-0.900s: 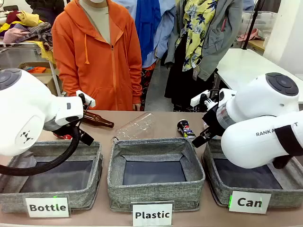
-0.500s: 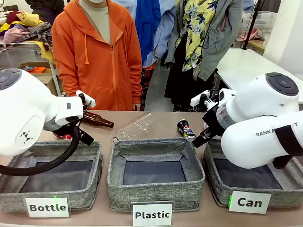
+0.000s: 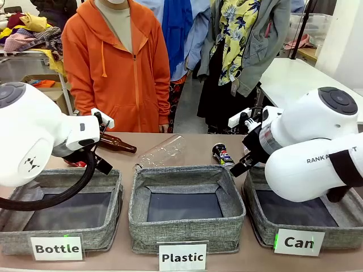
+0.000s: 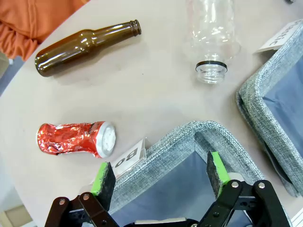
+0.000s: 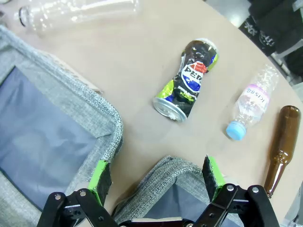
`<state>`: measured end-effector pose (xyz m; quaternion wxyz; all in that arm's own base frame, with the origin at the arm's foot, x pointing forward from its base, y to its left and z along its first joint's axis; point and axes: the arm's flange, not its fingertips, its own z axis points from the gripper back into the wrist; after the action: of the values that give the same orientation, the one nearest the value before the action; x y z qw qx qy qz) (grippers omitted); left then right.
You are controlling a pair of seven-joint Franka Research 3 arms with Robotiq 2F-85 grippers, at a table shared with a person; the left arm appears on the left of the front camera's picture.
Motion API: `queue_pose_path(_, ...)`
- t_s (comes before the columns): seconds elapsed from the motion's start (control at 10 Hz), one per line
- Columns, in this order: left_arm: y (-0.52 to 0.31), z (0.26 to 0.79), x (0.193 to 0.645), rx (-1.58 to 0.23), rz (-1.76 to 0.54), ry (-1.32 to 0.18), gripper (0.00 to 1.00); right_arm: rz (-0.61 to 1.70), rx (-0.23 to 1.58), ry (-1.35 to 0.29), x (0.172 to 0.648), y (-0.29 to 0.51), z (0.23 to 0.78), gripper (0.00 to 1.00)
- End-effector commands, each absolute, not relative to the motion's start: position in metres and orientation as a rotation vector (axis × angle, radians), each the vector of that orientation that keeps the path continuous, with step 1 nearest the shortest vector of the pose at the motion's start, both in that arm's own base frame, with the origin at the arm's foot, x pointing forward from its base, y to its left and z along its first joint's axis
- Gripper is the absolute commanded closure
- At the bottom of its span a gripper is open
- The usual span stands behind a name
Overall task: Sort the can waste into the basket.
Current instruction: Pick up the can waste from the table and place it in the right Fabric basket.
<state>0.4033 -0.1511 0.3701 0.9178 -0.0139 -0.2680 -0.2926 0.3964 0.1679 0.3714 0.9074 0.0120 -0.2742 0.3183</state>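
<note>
From the front you see only a sliver of the red can point(image 3: 72, 163) behind the left arm point(image 3: 34, 133), and the right arm point(image 3: 309, 153) covers the far side of the Can basket point(image 3: 262, 232).

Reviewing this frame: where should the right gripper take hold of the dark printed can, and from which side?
Probably across its pinched middle, from above: the dark can lies on its side on the table, narrowest there, with free space on both flanks.
</note>
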Motion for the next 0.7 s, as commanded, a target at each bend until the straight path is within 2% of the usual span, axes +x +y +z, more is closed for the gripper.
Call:
queue_pose_path(0.0, -0.151, 0.370, 0.403, -0.029, -0.602, -0.551, 0.00, 0.656, 0.025, -0.566, 0.396, 0.168, 0.371, 0.00)
queue_pose_path(0.5, -0.151, 0.370, 0.403, -0.029, -0.602, -0.551, 0.00, 0.657, 0.025, -0.566, 0.396, 0.168, 0.371, 0.00)
queue_pose_path(0.6, -0.151, 0.370, 0.403, -0.029, -0.602, -0.551, 0.00, 0.676, 0.075, -0.587, 0.390, 0.165, 0.385, 0.00)
